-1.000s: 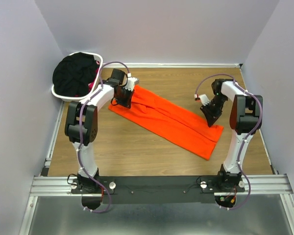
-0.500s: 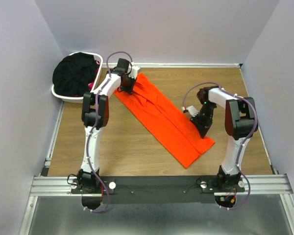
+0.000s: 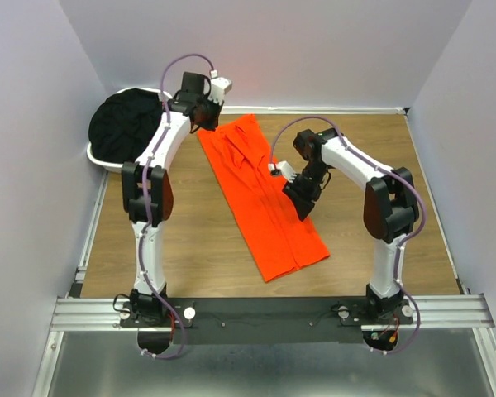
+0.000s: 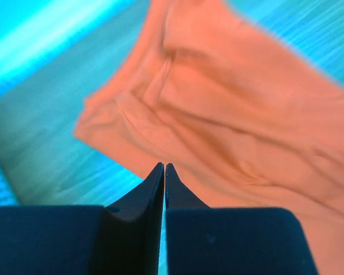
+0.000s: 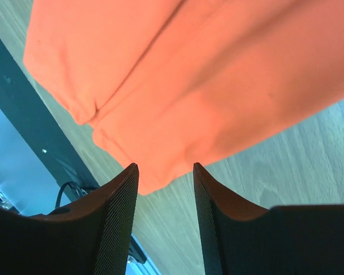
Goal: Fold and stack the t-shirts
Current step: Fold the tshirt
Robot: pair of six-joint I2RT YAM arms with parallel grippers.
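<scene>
The orange t-shirt (image 3: 263, 194) lies folded into a long strip on the wooden table (image 3: 174, 231), running from the back centre toward the front. It fills the left wrist view (image 4: 229, 103) and the right wrist view (image 5: 189, 74). My left gripper (image 3: 204, 116) is shut above the strip's far left corner, and I see no cloth between its tips (image 4: 164, 165). My right gripper (image 3: 302, 205) is open just above the strip's right edge, with a near corner of the cloth showing between its tips (image 5: 165, 166). Black shirts (image 3: 126, 124) are piled in the basket. The pink cloth is hidden.
The white laundry basket (image 3: 99, 159) stands at the back left corner, beside the left arm. Grey walls close in the table at the back and on both sides. The metal rail (image 3: 264, 313) with the arm bases runs along the near edge.
The left arm swung toward the back and the right toward the centre, and the orange strip turned from lying slantwise to nearly lengthwise. The right gripper now stands open over its right edge; the left has moved past the far corner.
</scene>
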